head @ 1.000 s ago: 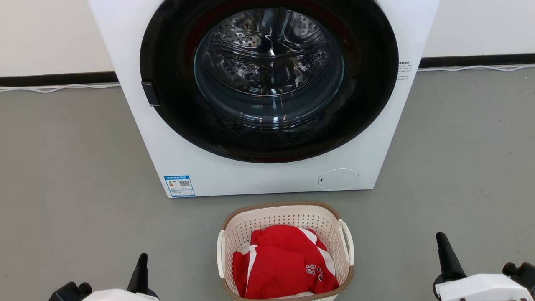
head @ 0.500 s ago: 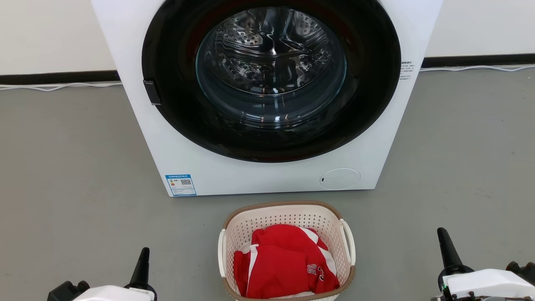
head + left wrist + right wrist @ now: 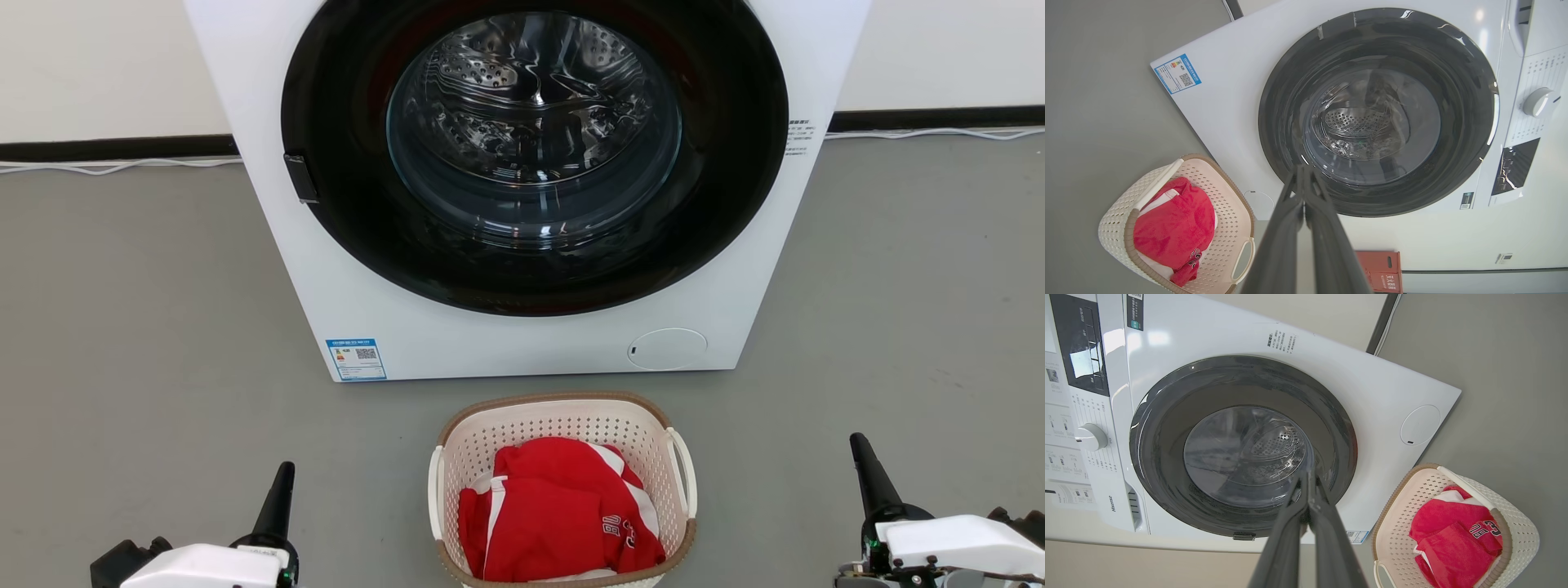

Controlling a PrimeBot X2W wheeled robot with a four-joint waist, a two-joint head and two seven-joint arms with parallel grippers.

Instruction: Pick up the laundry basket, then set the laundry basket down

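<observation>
Left hand [image 3: 283, 474]: low at the left of the head view, its two dark fingers pressed together with no gap, holding nothing; well apart from the basket.
Blue label [image 3: 356, 359]: stuck on the lower left corner of the washer front.
Washer [image 3: 506, 343]: white front-loader standing on the grey floor [image 3: 122, 327], its round dark door [image 3: 535, 131] shut, the steel drum showing through the glass.
Laundry basket [image 3: 563, 399]: on the floor just in front of the washer, upright, between the two hands and touched by neither; cream perforated walls, brown rim, a white loop handle on each side.
Red garment [image 3: 555, 514]: crumpled inside the basket, red with white stripes and some lettering.
Round cover [image 3: 668, 349]: on the washer's lower right corner, above the basket's right side.
Right hand [image 3: 859, 449]: low at the right, fingers pinched tight to a single point, empty; well clear of the basket's right handle.
</observation>
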